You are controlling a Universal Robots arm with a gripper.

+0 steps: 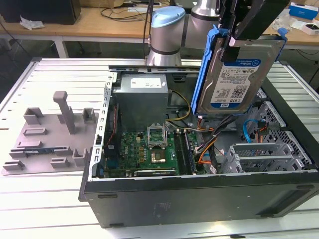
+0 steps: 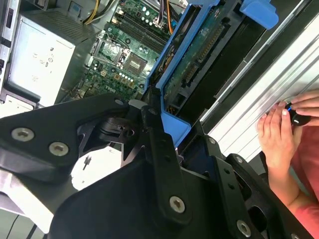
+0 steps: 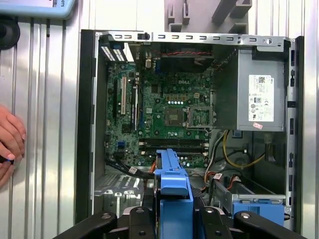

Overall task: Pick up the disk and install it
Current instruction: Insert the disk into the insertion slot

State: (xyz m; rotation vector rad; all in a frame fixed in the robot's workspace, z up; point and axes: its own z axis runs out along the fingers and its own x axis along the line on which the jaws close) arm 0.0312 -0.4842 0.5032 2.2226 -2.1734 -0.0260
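Exterior view: hand is pinching the disk over the case; I'd be squaring it, avoiding cables.

**Three cameras, one open computer case**

The exterior view stands off beyond a long wall of the computer case, looking down at a slant across its whole inside. The first wrist view looks straight down into the case from well above. The second wrist view rides close behind the gripper, looking along the disk it grips. All three share the circuit board and power-supply box.
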